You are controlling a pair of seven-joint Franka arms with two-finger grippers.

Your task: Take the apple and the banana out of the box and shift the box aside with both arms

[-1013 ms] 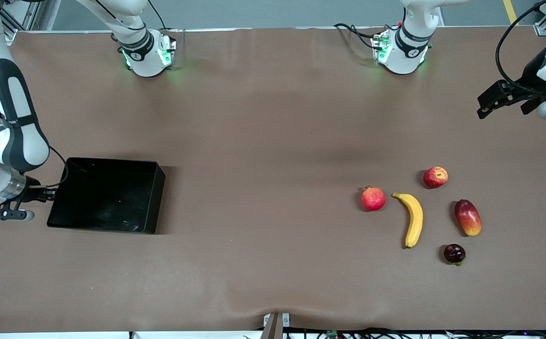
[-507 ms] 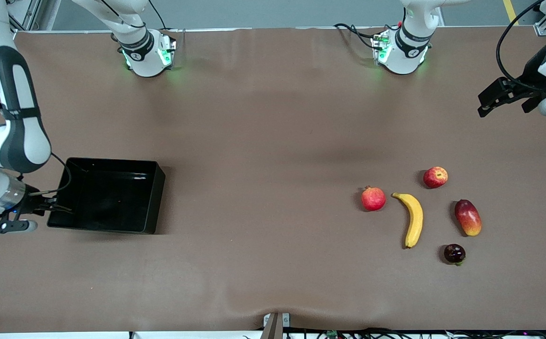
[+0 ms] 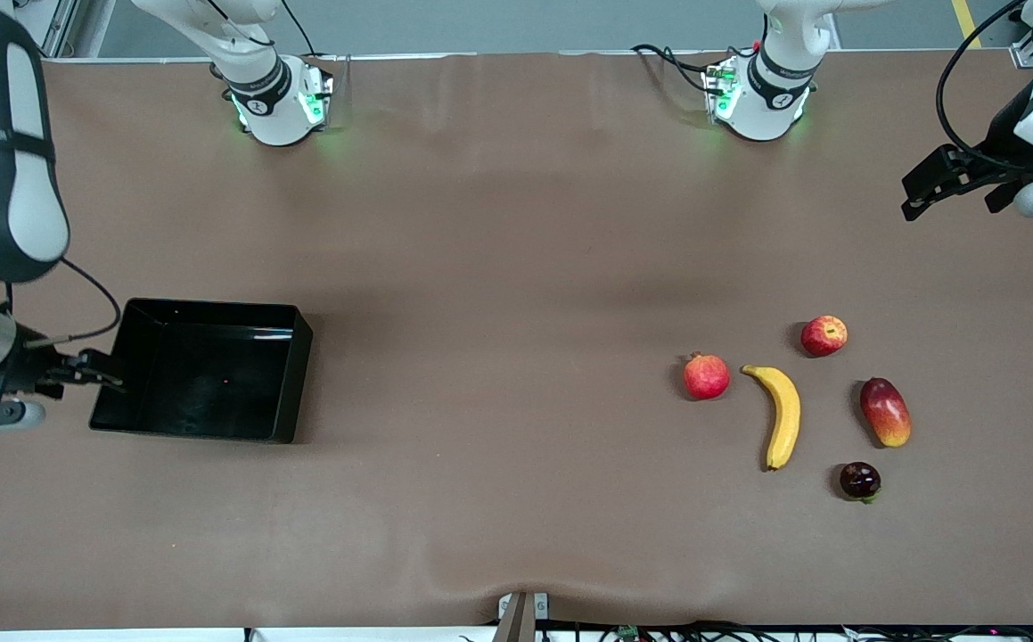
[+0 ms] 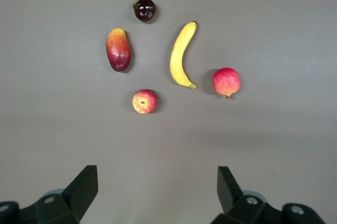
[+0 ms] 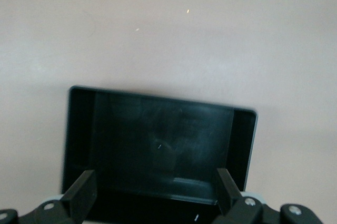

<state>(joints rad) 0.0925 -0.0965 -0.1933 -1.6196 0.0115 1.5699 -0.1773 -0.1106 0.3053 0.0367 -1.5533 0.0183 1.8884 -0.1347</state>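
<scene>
No legible text or labels anywhere

Glossy black plastic bin (image 3: pixel 204 370); matt brown table cloth (image 3: pixel 498 267).

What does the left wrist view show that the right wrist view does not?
Only the left wrist view shows the fruit: banana, apple, pomegranate, mango and a dark plum, with the open left gripper above them. Only the right wrist view shows the box, at the open right gripper. Both show the table.
</scene>
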